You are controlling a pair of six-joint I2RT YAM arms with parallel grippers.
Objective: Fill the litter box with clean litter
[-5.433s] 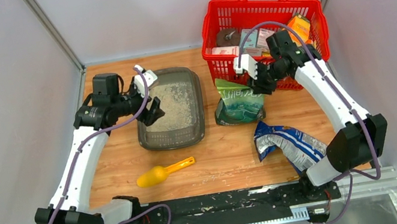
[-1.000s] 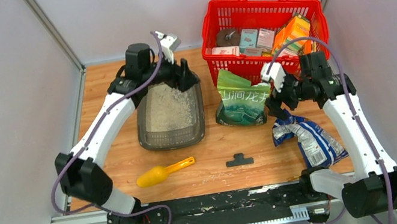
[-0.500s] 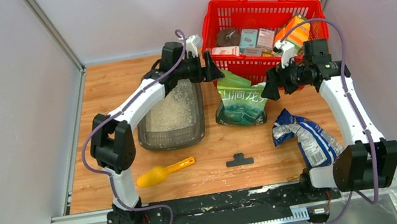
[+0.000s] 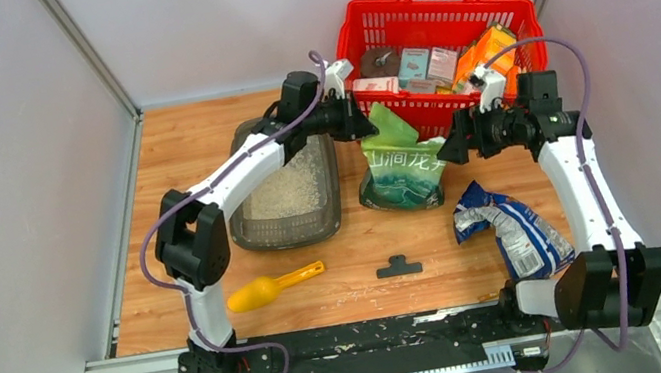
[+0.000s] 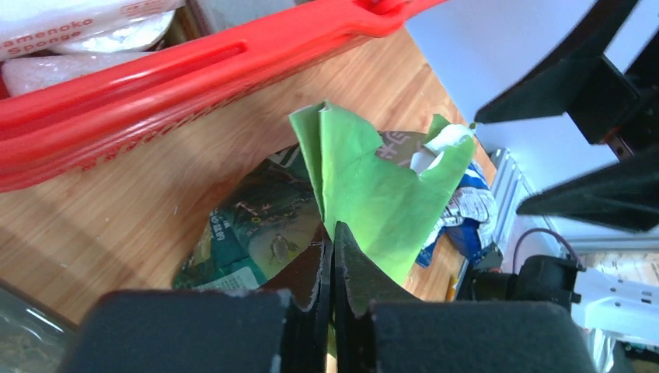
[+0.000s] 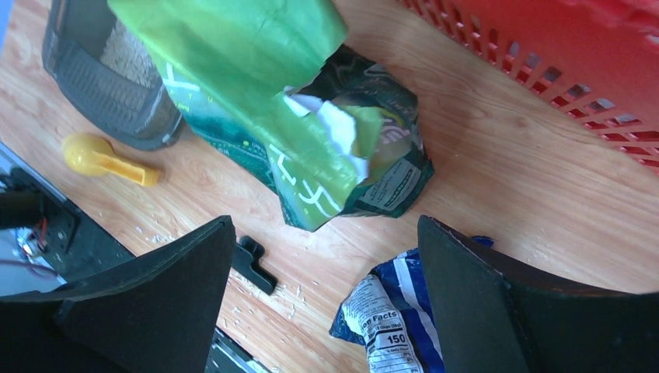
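Observation:
The dark grey litter box [image 4: 258, 234] lies left of centre, with pale clean litter [image 4: 290, 181] over its floor. It also shows in the right wrist view, litter box [image 6: 97, 85]. A green litter bag [image 4: 400, 173] stands just right of it. My left gripper [image 4: 365, 124] is shut on the bag's raised green top flap [image 5: 365, 179], pinched between the jaws of the left gripper [image 5: 332, 242]. To the right of the bag hangs my right gripper [image 4: 450, 148], open, with nothing between its fingers. In its own view the right gripper [image 6: 325, 227] is beside the green bag [image 6: 311, 140].
A red basket [image 4: 353, 41] full of packages stands at the back right, close behind the bag. A crumpled blue bag [image 4: 515, 235] lies front right. A yellow scoop [image 4: 267, 287] and a black clip [image 4: 399, 265] lie near the front edge.
My left gripper has closed on the green bag's top flap, and the flap now stands up. The right gripper has moved a little sideways and opened.

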